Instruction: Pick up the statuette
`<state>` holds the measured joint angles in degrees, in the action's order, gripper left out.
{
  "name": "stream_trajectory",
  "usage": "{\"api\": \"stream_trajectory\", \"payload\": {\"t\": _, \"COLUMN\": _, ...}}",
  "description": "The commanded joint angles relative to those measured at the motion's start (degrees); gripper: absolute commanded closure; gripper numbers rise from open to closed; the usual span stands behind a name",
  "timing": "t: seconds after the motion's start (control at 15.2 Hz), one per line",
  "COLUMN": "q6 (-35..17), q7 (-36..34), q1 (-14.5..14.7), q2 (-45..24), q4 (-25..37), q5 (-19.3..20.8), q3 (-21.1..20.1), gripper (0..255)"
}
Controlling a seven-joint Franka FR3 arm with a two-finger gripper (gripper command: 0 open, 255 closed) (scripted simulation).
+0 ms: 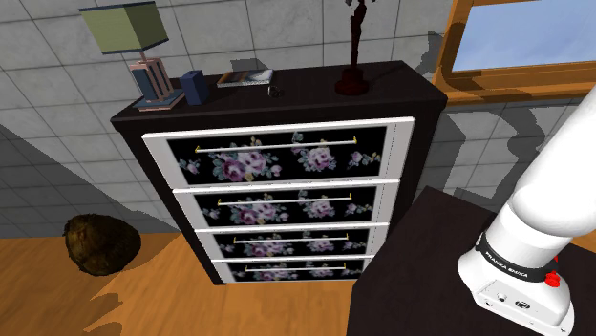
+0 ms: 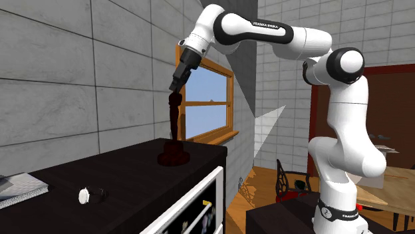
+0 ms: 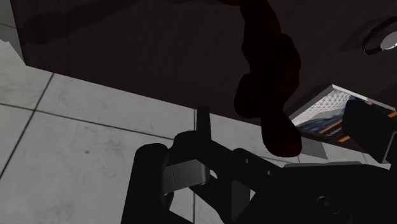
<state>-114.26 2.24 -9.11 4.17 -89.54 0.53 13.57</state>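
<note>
My claw hangs right at the head of the statuette, pointing down on it. In the wrist view the dark red figure looms close in front of me. Whether the claw is wide, narrow or pinching the head, I cannot tell. The statuette stands upright, its round base flat on the dresser, near the corner by the window. So I judge the reach done, the grip unproven, and the lift wholly left to do. Farther along the top lie a watch and a book, then a cup and a lamp, all well apart from my work.
</note>
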Motion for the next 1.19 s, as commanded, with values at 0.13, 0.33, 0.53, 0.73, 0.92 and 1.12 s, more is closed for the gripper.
{"api": "stream_trajectory", "payload": {"t": 0.13, "q6": -3.02, "q7": -0.19, "q1": 0.02, "q2": 1.14, "q4": -4.09, "q5": 0.35, "q3": -0.1, "gripper": 0}}
{"api": "stream_trajectory", "payload": {"t": 0.33, "q6": -3.06, "q7": -0.25, "q1": 0.05, "q2": 1.08, "q4": -4.06, "q5": 0.37, "q3": -0.13, "gripper": 255}}
{"api": "stream_trajectory", "payload": {"t": 0.53, "q6": -3.07, "q7": -0.25, "q1": 0.05, "q2": 1.09, "q4": -4.08, "q5": 0.37, "q3": -0.13, "gripper": 255}}
{"api": "stream_trajectory", "payload": {"t": 0.73, "q6": -3.03, "q7": -0.26, "q1": 0.05, "q2": 1.09, "q4": -4.03, "q5": 0.37, "q3": -0.13, "gripper": 255}}
{"api": "stream_trajectory", "payload": {"t": 0.92, "q6": -2.19, "q7": -0.14, "q1": 0.02, "q2": 0.9, "q4": -3.02, "q5": 0.28, "q3": -0.08, "gripper": 255}}
{"api": "stream_trajectory", "payload": {"t": 1.12, "q6": 0.33, "q7": 0.01, "q1": 0.0, "q2": 0.03, "q4": 0.35, "q5": 0.01, "q3": 0.01, "gripper": 255}}
